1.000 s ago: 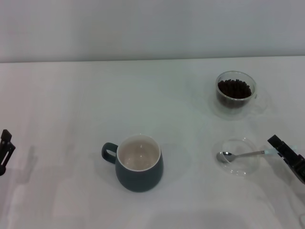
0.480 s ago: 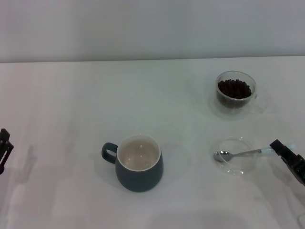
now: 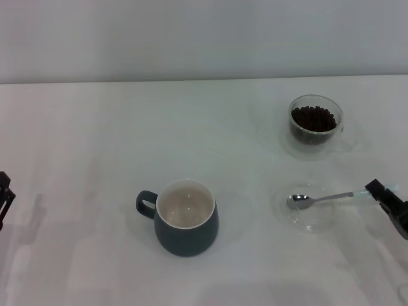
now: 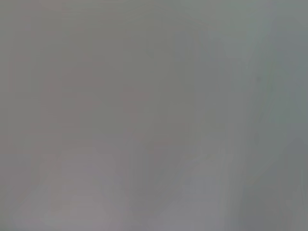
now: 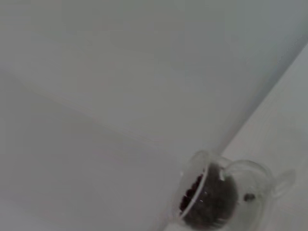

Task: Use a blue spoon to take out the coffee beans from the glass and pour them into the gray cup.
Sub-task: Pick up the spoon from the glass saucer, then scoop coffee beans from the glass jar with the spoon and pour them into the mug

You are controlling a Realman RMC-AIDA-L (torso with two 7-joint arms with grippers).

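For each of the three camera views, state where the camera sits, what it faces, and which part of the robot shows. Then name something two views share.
Head view: from the robot's head, looking down at the table, the gray cup, the glass and the blue spoon; the right gripper is at the spoon's handle and the left gripper sits at the table's left edge.
Left wrist view: only a blank grey surface; no robot part shows.
Right wrist view: faces the glass; no fingers show.
Shared: head and right wrist views both show the glass of coffee beans.

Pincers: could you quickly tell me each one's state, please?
Left pincer: idle at the table's left edge; state cannot be told.
Right pincer: shut on the spoon.
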